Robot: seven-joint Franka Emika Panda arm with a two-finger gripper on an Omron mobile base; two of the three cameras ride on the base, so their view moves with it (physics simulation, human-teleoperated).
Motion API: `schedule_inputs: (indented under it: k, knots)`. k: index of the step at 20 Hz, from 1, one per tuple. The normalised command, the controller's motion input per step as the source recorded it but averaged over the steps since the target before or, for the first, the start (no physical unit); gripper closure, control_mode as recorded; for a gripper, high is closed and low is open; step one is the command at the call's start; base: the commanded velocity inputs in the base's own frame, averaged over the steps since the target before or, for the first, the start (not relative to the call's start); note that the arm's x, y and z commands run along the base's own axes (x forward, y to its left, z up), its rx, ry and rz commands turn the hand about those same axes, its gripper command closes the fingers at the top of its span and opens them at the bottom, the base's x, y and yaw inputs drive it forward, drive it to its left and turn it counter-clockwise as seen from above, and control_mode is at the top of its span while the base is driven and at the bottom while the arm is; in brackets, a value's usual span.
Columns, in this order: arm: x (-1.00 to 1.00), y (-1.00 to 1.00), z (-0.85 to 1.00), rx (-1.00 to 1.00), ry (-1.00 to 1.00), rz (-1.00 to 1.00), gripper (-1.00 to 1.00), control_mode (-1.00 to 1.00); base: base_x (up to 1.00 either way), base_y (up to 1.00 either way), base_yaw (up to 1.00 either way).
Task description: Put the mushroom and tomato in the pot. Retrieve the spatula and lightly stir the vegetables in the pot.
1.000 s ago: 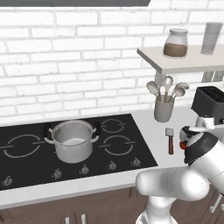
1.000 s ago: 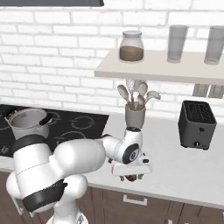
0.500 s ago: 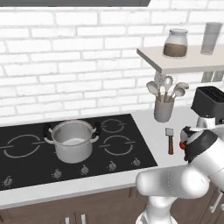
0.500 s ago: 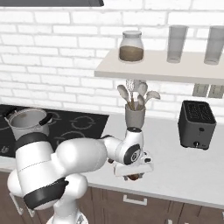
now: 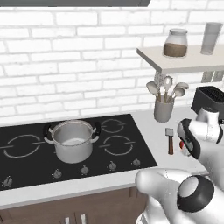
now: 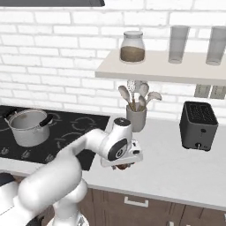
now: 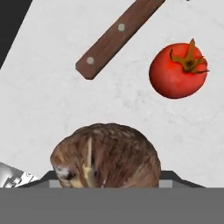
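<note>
Brown streaky mushroom [image 7: 105, 155], red tomato [image 7: 177, 72] w/ brown stem, red-brown spatula [image 7: 118, 35] handle, steel pot [image 5: 72, 141].

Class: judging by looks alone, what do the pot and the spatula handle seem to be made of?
Pot: probably polished steel, with a shiny grey wall and black side handles. Spatula handle: seemingly wood, reddish-brown with streaky grain and two pale rivets.

No readable text, labels, brands or numbers — none on anything.

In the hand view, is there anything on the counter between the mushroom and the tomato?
No. In the hand view the stretch of pale counter between the mushroom and the tomato is bare. The spatula handle lies off to one side.
</note>
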Motion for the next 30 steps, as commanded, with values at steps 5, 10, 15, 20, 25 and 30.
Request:
schedule_inputs:
  k: [5,10,15,20,25,30]
  knots:
    - [0.0,1.0,0.82,0.0,-0.02,0.0,1.0,-1.0,0.0,0.0,0.0]
    - [0.02,1.0,0.61,0.0,0.0,0.0,1.0,-1.0,0.0,0.0,0.0]
    - [0.13,1.0,0.65,0.0,0.0,0.01,1.0,-1.0,0.0,0.0,0.0]
    - [0.39,1.0,0.53,0.0,0.0,0.01,1.0,-1.0,0.0,0.0,0.0]
    - [0.55,1.0,0.46,0.01,0.0,0.0,1.0,-1.0,0.0,0.0,0.0]
    - [0.58,0.96,0.25,0.03,0.0,0.01,1.0,-1.0,0.0,0.0,0.0]
